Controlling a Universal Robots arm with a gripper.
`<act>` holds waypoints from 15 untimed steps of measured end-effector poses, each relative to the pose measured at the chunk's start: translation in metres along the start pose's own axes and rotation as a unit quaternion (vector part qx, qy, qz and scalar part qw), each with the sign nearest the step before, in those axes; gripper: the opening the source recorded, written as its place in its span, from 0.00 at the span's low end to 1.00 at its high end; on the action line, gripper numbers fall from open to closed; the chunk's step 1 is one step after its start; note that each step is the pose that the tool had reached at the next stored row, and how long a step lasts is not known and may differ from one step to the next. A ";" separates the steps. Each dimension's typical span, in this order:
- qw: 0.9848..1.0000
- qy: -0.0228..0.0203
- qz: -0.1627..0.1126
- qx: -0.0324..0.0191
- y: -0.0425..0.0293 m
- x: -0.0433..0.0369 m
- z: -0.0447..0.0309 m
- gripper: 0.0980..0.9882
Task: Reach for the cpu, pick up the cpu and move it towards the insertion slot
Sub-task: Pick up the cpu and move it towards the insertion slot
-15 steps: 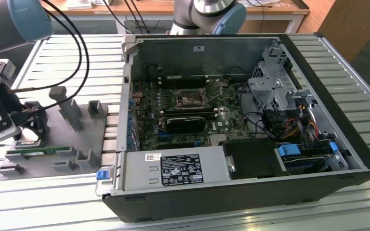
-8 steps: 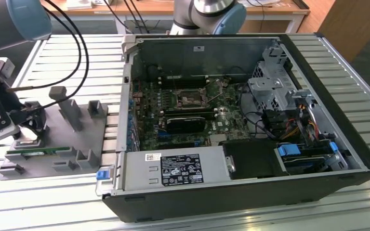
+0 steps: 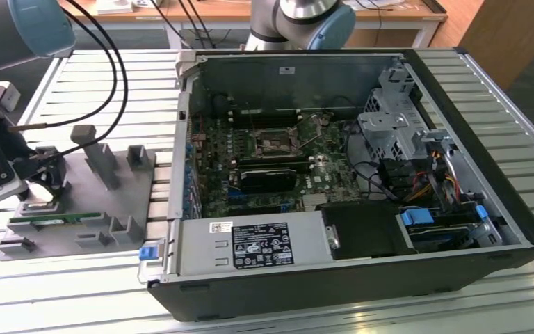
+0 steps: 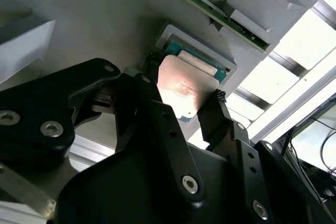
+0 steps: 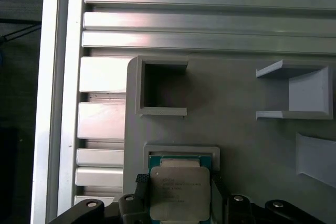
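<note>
The cpu is a flat square chip with a shiny metal top, and it sits between my black fingers in both wrist views. My gripper is shut on the cpu, one finger on each of two opposite edges. The chip still sits in its recess in the grey tray. In the exterior view my gripper stands low over that tray at the exterior view's left. The insertion slot, a square socket with a metal frame, lies on the motherboard inside the open computer case.
A green memory stick lies in the tray beside my gripper. Grey posts rise from the tray. The case wall stands between tray and motherboard. Black cables hang above the slatted aluminium table.
</note>
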State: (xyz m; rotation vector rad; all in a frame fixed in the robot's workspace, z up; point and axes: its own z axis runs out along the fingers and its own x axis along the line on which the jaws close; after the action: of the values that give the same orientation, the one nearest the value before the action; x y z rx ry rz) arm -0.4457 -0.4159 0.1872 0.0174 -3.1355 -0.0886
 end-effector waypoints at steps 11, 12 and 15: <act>1.000 0.000 0.000 0.000 0.0005 0.0001 -0.0094 0.50; 1.000 0.000 0.000 0.000 0.0006 0.0001 -0.0102 0.50; 1.000 0.000 0.000 0.000 0.0007 0.0001 -0.0127 0.50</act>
State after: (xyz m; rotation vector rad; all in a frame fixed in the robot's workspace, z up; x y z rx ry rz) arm -0.4457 -0.4159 0.1999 0.0173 -3.1354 -0.0885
